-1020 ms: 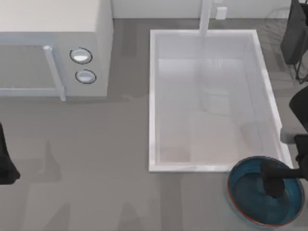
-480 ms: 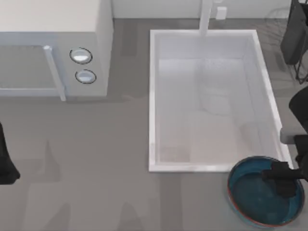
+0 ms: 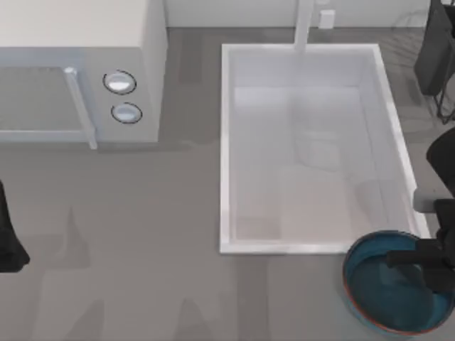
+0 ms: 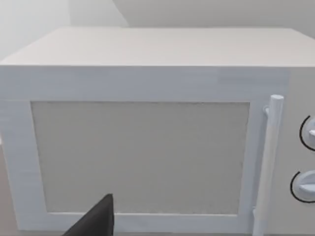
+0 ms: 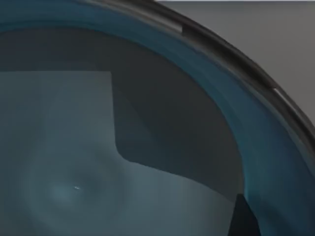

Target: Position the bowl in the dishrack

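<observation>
Right hand (image 3: 419, 259) is down over the bowl (image 3: 380, 288) at about five o'clock on the table (image 3: 142, 249), reaching in from the right edge, dark fingers lying across the bowl's right half. Whether those fingers are pinched on the rim or spread apart, I cannot tell; the arm covers that side and the picture's edge cuts it off. From the right wrist camera, the bowl's glossy blue inside (image 5: 147, 147) curves away with its dark rim (image 5: 221, 49) arcing across, and one dark fingertip (image 5: 243, 219) pokes in at the corner, close to the inner wall.

Mouth up goes the bowl, round, so no long axis to speak of. It sits just past the sink's (image 3: 227, 142) near right corner, its rim close against the sink's front edge, and its right part is hidden under the hand.

Up at two o'clock, the dishrack (image 3: 435, 50) is barely in frame: a dark panel and a few thin black wires, clipped by the right edge, well apart from the bowl with the sink's long side between them.

Left hand (image 3: 8, 238) is parked at nine o'clock, at the table's left edge. Its wrist camera faces the microwave (image 4: 147, 123) head on, with one dark fingertip (image 4: 98, 221) at the bottom; its grip is not readable either.
</observation>
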